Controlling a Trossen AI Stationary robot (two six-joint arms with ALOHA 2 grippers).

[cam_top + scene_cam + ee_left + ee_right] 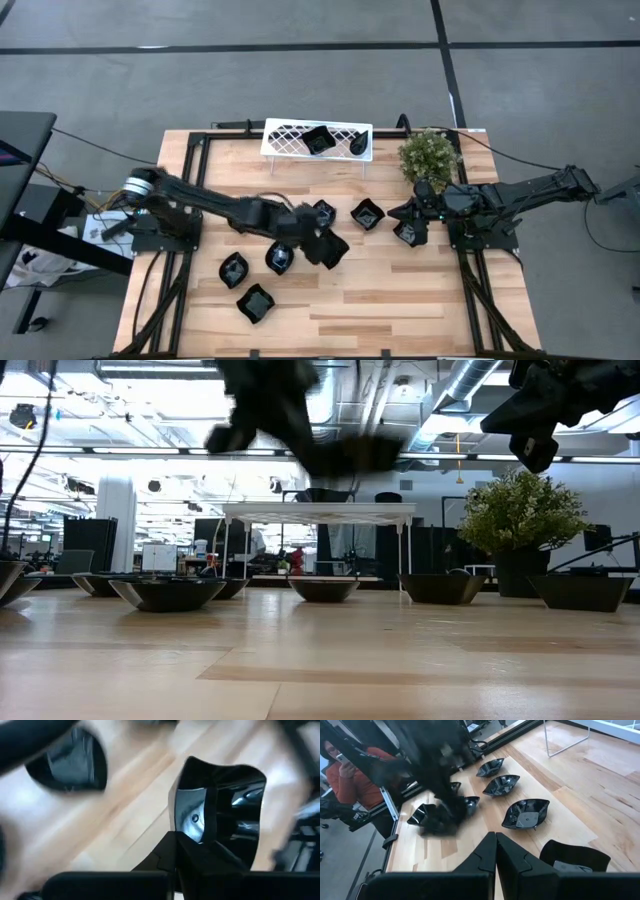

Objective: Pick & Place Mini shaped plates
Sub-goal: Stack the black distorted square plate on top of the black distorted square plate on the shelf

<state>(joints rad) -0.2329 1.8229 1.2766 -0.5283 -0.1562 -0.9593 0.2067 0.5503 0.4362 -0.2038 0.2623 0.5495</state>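
Observation:
Several glossy black mini shaped plates rest base-down on the wooden table: (234,268), (280,257), (255,303), (323,212), (367,213), (408,233). Two more plates (318,140) lie on the white lattice rack (290,135). My left gripper (318,238) is over the middle of the table, shut on a square plate (336,250). The low view shows this plate (350,455) high above the board. My right gripper (415,212) hovers shut, raised (540,430), over the plate nearest it (575,857) and touches nothing. My left gripper (176,840) pinches the square plate by its rim (186,827) at one side. One finger (220,857) lies over the dish's inside. The plate (225,795) is lifted clear of the table and tilted. Blur hides how far back it reaches between the fingers.
A green bushy plant (430,155) stands at the far right, beside my right arm. The rack stands at the table's far edge. Bare wood lies along the near edge (400,310). A person in red (350,775) stands beyond the table's left side.

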